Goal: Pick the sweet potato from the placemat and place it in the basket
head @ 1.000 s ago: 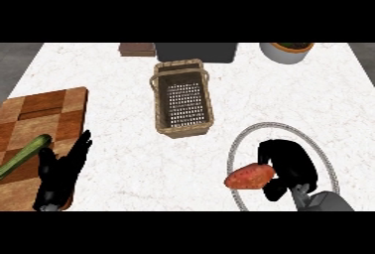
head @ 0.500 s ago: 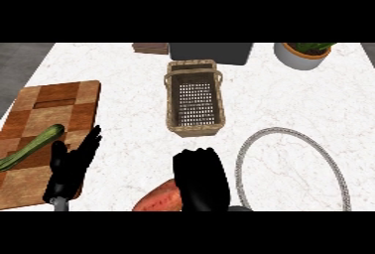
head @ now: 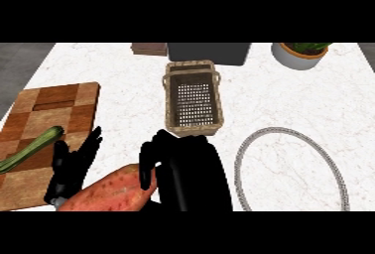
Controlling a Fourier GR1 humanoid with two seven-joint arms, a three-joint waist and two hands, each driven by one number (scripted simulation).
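Observation:
The orange sweet potato point(head: 110, 193) is held low in the head view, lifted off the counter, with my right hand point(head: 187, 171) curled round its right end. The woven basket point(head: 193, 99) stands just beyond that hand, its perforated floor showing. The placemat point(head: 293, 168), a white round mat with a grey rim, lies to the right of my right hand with nothing on it. My left hand point(head: 72, 166) rests open at the lower left, fingers up, over the edge of the wooden board.
A checkered wooden cutting board point(head: 44, 129) lies at the left with a green vegetable point(head: 29, 151) on it. A potted plant point(head: 300, 53), a dark box point(head: 209, 52) and a brown block point(head: 149, 48) stand along the counter's far edge.
My right hand has carried the sweet potato off the placemat and leftwards, to just in front of the basket. The left hand has stayed at the board.

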